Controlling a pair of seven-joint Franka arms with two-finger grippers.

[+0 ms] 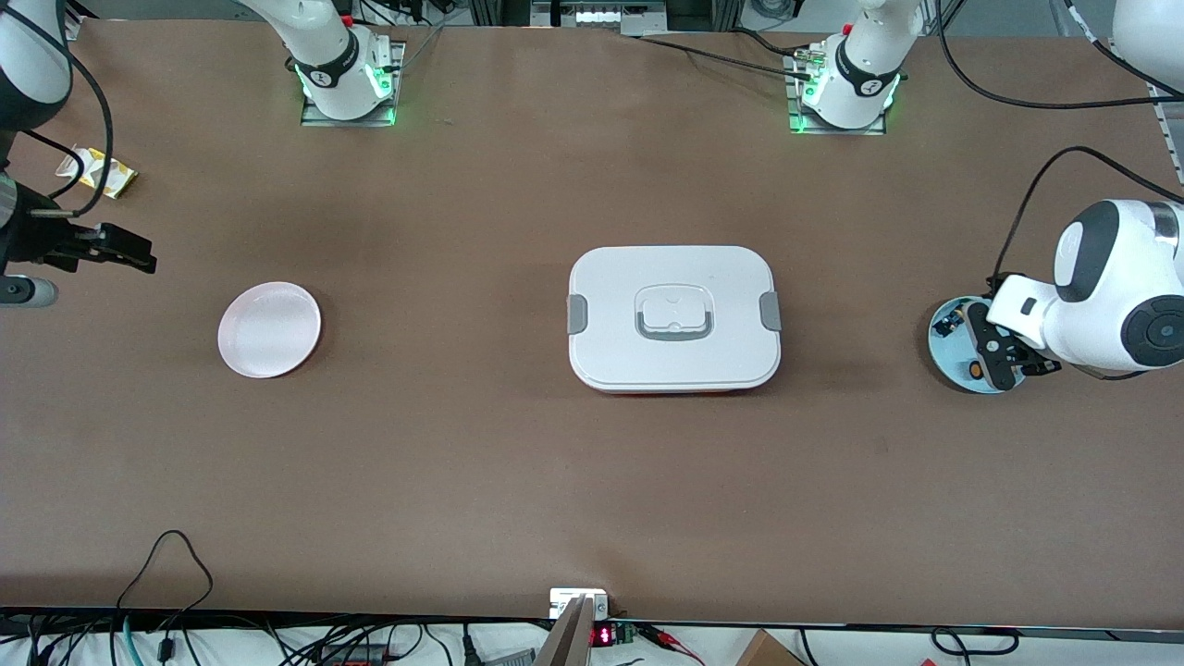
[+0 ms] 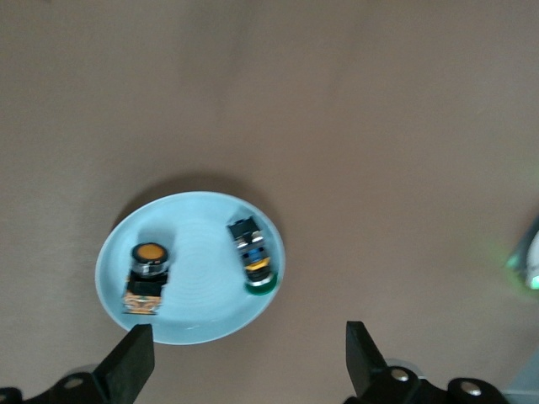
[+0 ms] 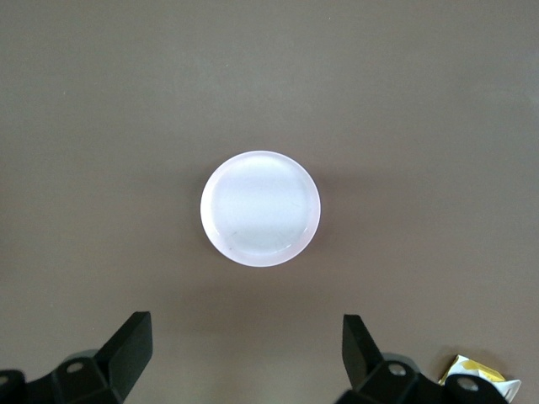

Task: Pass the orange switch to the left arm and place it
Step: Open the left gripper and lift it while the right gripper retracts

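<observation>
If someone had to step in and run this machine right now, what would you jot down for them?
Left gripper: open, holding nothing, over the blue plate at the left arm's end of the table.
Right gripper: open, holding nothing, up in the air near the pink plate at the right arm's end; that arm waits.
Orange switch: on the blue plate, beside a second switch with a green cap.
Box: shut, mid-table between the two plates.
Done: orange switch handed to the left arm and placed on the blue plate.
Left: draw the left arm back from the blue plate.
</observation>
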